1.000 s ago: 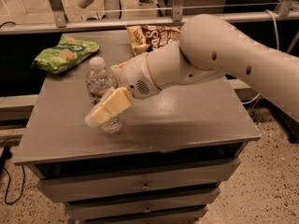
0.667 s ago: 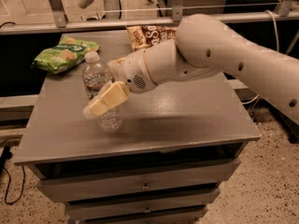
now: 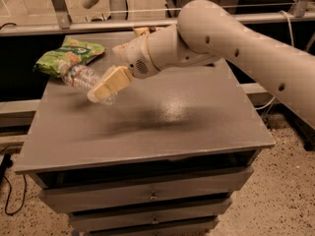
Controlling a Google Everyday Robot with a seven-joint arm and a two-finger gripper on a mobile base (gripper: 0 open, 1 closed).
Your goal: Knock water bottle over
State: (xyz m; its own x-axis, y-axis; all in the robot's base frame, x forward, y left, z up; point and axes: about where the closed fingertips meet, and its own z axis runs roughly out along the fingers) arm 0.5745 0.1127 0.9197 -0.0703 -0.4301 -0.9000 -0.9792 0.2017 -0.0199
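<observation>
Warm, dim light from overhead on my feed. Dull glare patch on the tabletop (image 3: 197,113), centre-right. The hand (image 3: 106,86) hangs over the left rear, its soft shadow just in front. Water bottle (image 3: 78,76) looks smeared. Background is dark.

A: What kind of place is this?
B: Robot lab or test bay, by the look of it. Grey worktop (image 3: 197,127) on a stack of drawers (image 3: 152,196), speckled hard floor (image 3: 290,200), bare metal framing (image 3: 60,6) behind, loose black cable (image 3: 5,193) on the floor at left.
A: Robot in shot?
B: Yes. White arm (image 3: 236,38) reaches in from the right. End effector (image 3: 106,86) is over the worktop's back-left, at a tilted water bottle (image 3: 78,76) near a green snack bag (image 3: 74,53).
</observation>
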